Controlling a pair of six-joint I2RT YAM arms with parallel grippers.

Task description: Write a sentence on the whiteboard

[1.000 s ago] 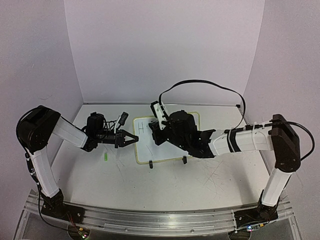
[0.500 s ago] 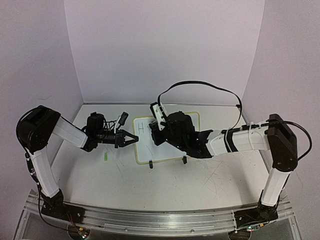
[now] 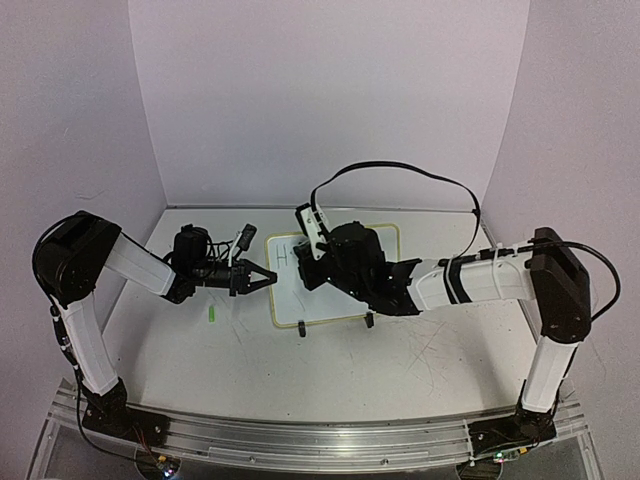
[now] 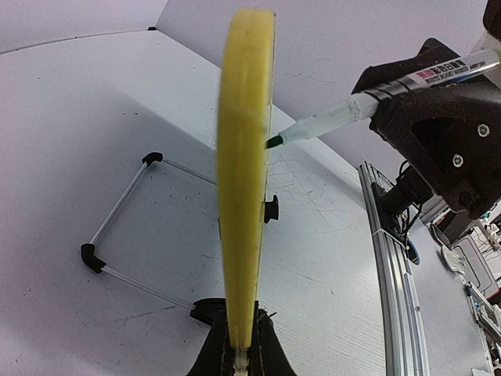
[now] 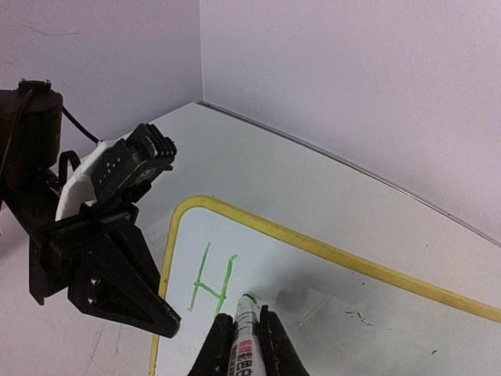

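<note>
Right arm (image 3: 470,283) hides much of the whiteboard (image 3: 289,298) from above

The whiteboard (image 3: 325,300) sits at the middle of the table (image 3: 250,370), nearer the far edge than the near one, with its two clip feet (image 3: 302,328) along its near side. The left claw (image 3: 268,277) reaches in from the left edge of the table and clamps the board's left rim. The right claw (image 3: 315,262) hangs over the board's far left part, holding a marker (image 4: 337,119) whose tip touches the board. Of the sentence (image 5: 211,286), one letter stands in the board's far left corner, just left of the tip. A small object (image 3: 212,315) lies on the table left of the board, nearer the near edge than the left claw.
</note>
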